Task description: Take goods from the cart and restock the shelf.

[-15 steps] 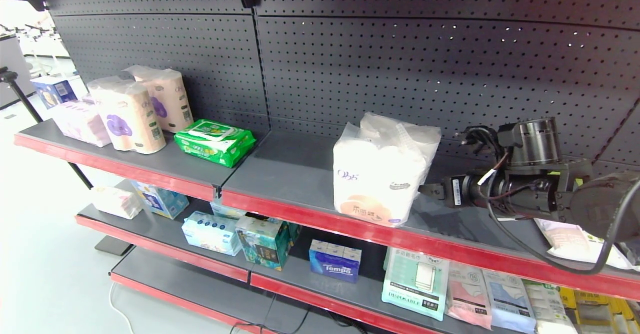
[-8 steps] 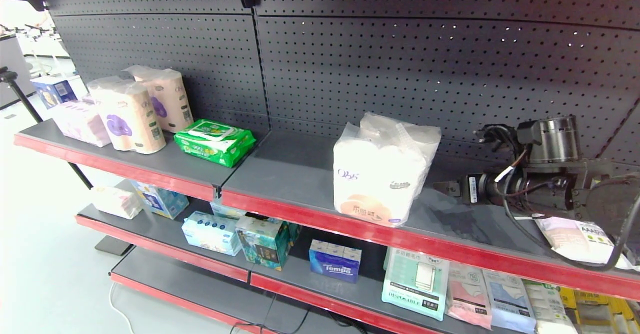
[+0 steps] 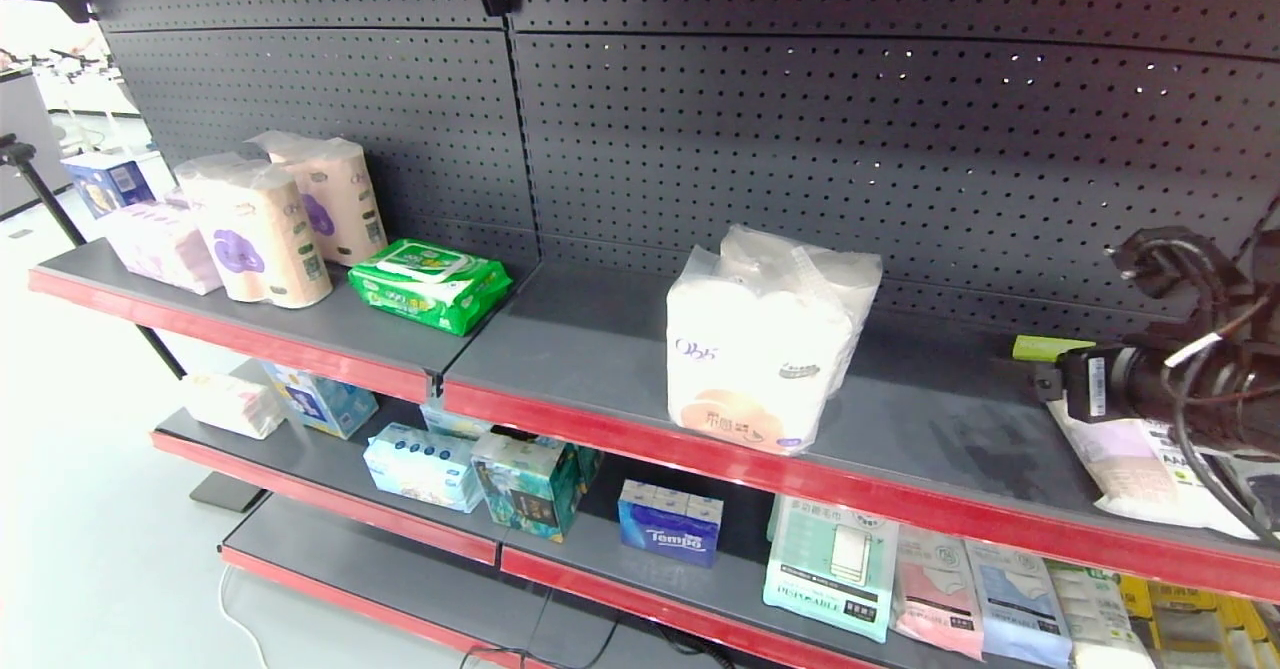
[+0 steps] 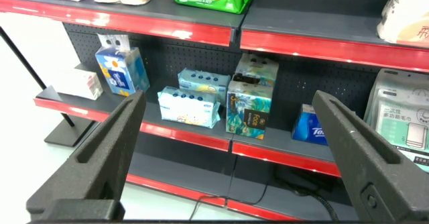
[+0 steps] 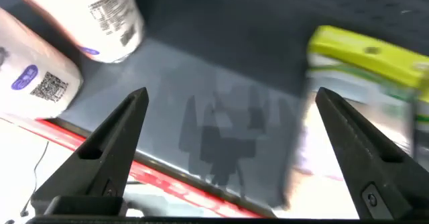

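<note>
Fingers of the right gripper are spread wide with nothing between them, hanging over the bare board at the right end of the shelf. The left gripper is just as open and empty, low down and facing the lower tiers.

On progress: the long dark-grey metal shelf with the red front lip looks partly stocked, with a wide bare stretch in the middle and far back. With both grippers empty, I'd say one item is down and the next job is fetching more goods from the cart.

Biggest piece is the white, crinkly film-wrapped pack of paper rolls, upright near the front lip in the middle: soft, puffy, loose at the top. On the far left stand two tall peach-wrapped roll packs, rounded and glossy. Just right of them is a flat green plastic wipes pack, squashy. At the right end lies a pale pink-and-white flat pouch, slick and limp.
</note>
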### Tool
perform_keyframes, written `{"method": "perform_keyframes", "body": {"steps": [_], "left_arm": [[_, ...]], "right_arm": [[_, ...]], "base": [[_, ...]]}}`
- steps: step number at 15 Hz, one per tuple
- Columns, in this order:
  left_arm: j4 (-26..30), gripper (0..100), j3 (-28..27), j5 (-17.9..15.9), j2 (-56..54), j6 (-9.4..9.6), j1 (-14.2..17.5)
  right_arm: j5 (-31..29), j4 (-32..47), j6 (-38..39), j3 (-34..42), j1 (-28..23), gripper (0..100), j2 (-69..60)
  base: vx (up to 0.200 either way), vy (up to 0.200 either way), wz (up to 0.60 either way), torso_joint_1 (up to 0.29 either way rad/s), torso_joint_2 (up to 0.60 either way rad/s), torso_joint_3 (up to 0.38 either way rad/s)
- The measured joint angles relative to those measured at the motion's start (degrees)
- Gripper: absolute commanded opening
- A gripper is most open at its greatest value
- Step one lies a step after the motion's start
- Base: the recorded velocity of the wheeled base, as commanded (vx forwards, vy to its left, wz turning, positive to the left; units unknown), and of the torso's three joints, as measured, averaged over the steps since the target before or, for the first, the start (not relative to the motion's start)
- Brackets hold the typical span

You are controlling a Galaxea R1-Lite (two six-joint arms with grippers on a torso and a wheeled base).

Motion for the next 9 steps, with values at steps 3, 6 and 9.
{"method": "perform_keyframes", "body": {"steps": [3, 6, 9], "left_arm": [[0.0, 100, 0.0, 0.0, 0.0, 0.0, 0.0], [0.0, 100, 0.0, 0.0, 0.0, 0.0, 0.0], [0.0, 100, 0.0, 0.0, 0.0, 0.0, 0.0]], "right_arm": [[0.7, 0.0, -0.3, 3.8, -2.2, 100, -9.9], [1.0, 0.0, -0.1, 7.8, -3.6, 100, -20.7], [2.3, 1.5, 0.1, 12.0, -5.1, 100, -29.8]], "base": [[0.0, 0.0, 0.0, 0.0, 0.0, 0.0], [0.0, 0.0, 0.0, 0.0, 0.0, 0.0], [0.0, 0.0, 0.0, 0.0, 0.0, 0.0]]}}
